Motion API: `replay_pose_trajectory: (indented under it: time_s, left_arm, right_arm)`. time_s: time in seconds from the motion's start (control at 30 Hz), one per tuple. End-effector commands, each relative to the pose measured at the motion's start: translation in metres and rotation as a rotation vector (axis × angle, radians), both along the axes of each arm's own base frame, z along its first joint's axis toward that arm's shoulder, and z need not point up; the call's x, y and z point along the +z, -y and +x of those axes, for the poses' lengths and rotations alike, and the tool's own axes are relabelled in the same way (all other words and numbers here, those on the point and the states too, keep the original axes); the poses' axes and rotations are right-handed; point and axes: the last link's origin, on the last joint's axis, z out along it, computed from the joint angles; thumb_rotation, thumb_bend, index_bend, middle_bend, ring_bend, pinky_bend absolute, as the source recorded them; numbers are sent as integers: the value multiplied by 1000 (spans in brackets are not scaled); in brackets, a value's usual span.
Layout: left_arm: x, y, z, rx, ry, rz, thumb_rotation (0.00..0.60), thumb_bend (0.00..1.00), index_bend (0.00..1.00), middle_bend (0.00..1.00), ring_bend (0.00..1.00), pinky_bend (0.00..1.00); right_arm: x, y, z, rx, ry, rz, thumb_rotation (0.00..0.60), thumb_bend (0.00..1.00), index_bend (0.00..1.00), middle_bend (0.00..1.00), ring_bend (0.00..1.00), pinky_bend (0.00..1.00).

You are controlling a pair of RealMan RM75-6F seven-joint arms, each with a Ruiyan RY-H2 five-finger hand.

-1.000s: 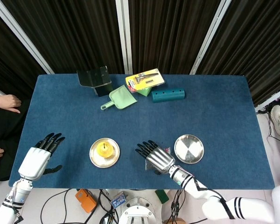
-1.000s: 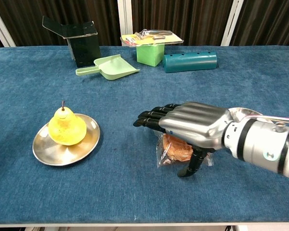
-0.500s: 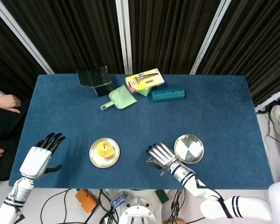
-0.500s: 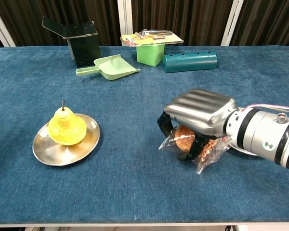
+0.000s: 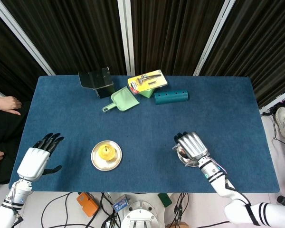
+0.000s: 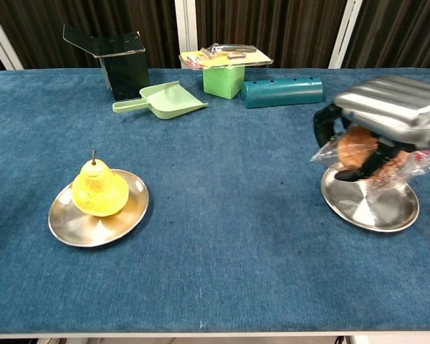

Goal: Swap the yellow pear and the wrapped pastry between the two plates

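Note:
The yellow pear (image 6: pixel 99 190) (image 5: pixel 106 152) stands upright on the left metal plate (image 6: pixel 64 226) (image 5: pixel 97 164). My right hand (image 6: pixel 390 107) (image 5: pixel 192 145) grips the wrapped pastry (image 6: pixel 358 148) in its clear wrapper and holds it just above the right metal plate (image 6: pixel 373 209). In the head view the hand covers most of that plate (image 5: pixel 194 164), and the pastry is hidden. My left hand (image 5: pixel 35 159) hovers at the table's front left corner with fingers spread and nothing in it, well left of the pear's plate.
At the back of the table stand a black box (image 6: pixel 122 61), a green dustpan (image 6: pixel 165 100), a green block with a yellow packaged tool (image 6: pixel 226 68) on top, and a teal cylinder (image 6: pixel 283 92). A person's hands (image 5: pixel 7 102) show at the left edge.
My right hand closed on the pastry, lifted it off the cloth and carried it right, to above the right plate. The left hand drifted slightly.

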Motion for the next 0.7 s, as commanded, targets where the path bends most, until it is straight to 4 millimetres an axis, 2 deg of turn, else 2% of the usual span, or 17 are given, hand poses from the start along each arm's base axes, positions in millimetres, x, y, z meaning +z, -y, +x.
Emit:
replay_pose_trajectory:
  time_s: [0.03,0.17,0.27,0.4,0.5,0.57,0.7]
  left_arm:
    - [-3,-1,-1,4,-1,-10,600,0,129,97,85,325]
    - [-7,-1,-3,13,-4,-18,600,0,129,97,85,325]
    - [-8,-1,-5,22,-5,-23,600,0,128,97,84,325]
    - [-9,-1,-6,25,-4,-29,600,0,129,97,85,325]
    - [-8,-1,-7,25,-3,-28,600,0,129,96,85,325]
    - [-7,-1,-7,26,0,-25,600,0,129,97,85,325]
    - [-4,-1,-7,30,8,-17,600,0,129,97,85,325]
  right_arm:
    - [6,-1,-39,-61,-16,16,600,377,350,426,445,756]
    - [-6,0,-50,-65,1,67,600,377,92,251,271,638]
    - [-12,1,-51,-56,4,80,600,377,12,188,201,614]
    - [-13,0,-52,-51,-9,92,600,377,0,134,152,558]
    - [-9,-2,-55,-64,-18,98,600,347,0,63,82,458]
    - [-5,-4,-56,-75,-26,97,600,277,0,12,20,367]
    - [1,-7,-56,-96,-16,111,600,193,0,0,0,184]
